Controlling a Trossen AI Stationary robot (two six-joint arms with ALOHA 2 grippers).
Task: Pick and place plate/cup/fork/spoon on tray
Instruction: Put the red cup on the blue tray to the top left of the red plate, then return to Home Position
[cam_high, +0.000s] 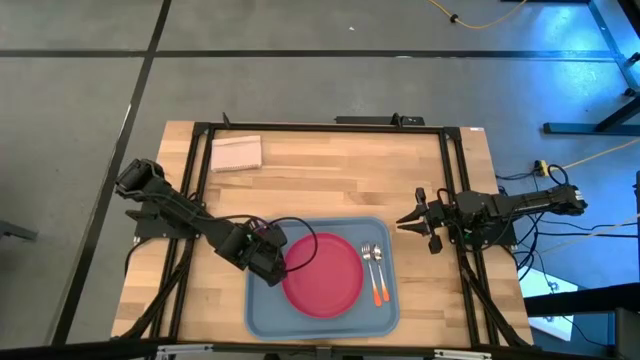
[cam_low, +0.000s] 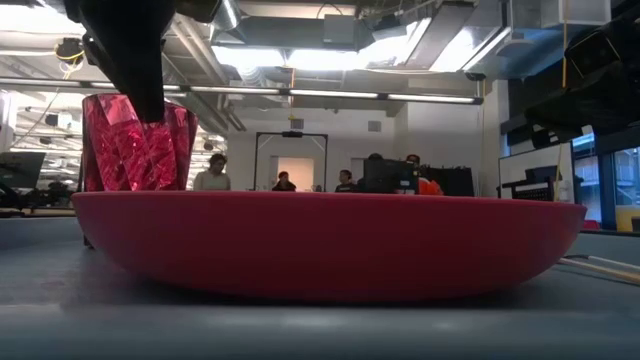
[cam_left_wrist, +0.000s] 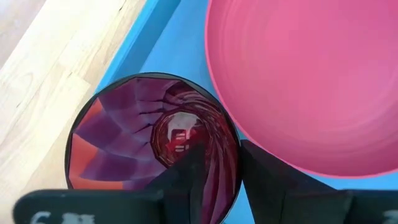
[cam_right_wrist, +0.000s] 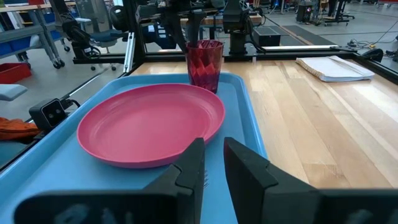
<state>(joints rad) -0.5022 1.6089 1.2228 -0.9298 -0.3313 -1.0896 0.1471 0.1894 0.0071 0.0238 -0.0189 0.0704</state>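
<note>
The blue-grey tray (cam_high: 385, 312) lies at the table's near middle. The pink-red plate (cam_high: 322, 273) rests flat in it. The fork (cam_high: 367, 268) and the spoon (cam_high: 379, 270) lie side by side on the tray, right of the plate. The dark red cup (cam_left_wrist: 149, 143) stands upright in the tray's left part, beside the plate (cam_left_wrist: 298, 81). My left gripper (cam_high: 272, 262) is open at the cup. My right gripper (cam_right_wrist: 213, 165) hovers by the tray's far right corner, empty, with its fingers a narrow gap apart. My left gripper has one finger (cam_left_wrist: 186, 180) inside the cup and the other (cam_left_wrist: 273, 186) outside it. The cup's wall (cam_left_wrist: 235, 163) on the plate's side is between them. The fingers come from above, slanting down from the table's left. The cup is upright (cam_right_wrist: 205, 62), its base at the tray floor.
A pale folded rectangle (cam_high: 236, 152) lies on the bare wood at the table's far left. A black frame (cam_high: 320, 127) runs around the table's edges. People sit in the room beyond the table (cam_low: 345, 182).
</note>
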